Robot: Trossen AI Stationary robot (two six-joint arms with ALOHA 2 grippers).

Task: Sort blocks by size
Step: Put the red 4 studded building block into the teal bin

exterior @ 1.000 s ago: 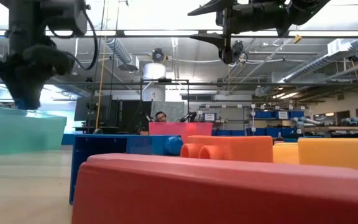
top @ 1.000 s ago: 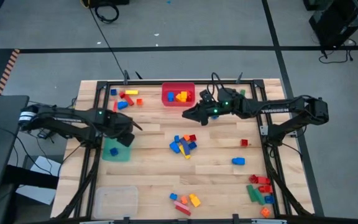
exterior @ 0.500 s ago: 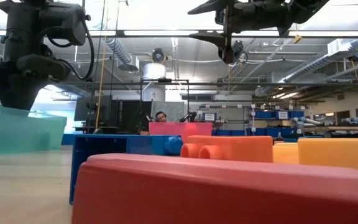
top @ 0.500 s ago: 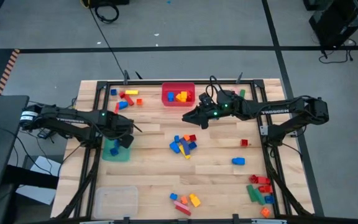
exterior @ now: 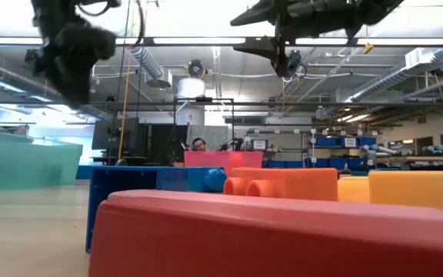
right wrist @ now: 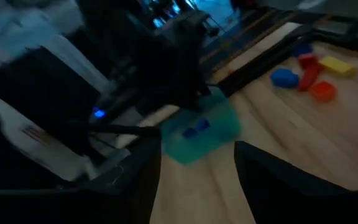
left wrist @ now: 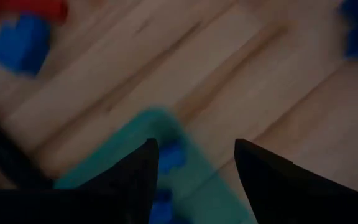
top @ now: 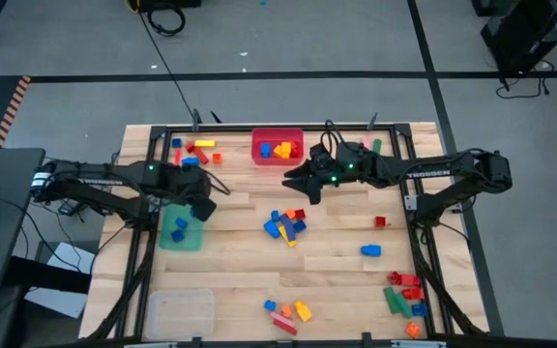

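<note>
1. Wooden surface (top: 337, 256) with a black frame round it.
2. Bins on it: red bin (top: 277, 147) at the far edge, green bin (top: 181, 232) left, clear bin (top: 178, 310) near-left corner.
3. Loose blocks (top: 285, 223) mid-surface, more scattered toward the corners.

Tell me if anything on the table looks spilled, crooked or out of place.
Nothing stands out. The blocks lie loose in scattered clusters, as expected mid-sort. The red bin, green bin and clear bin sit flat and upright.
</note>
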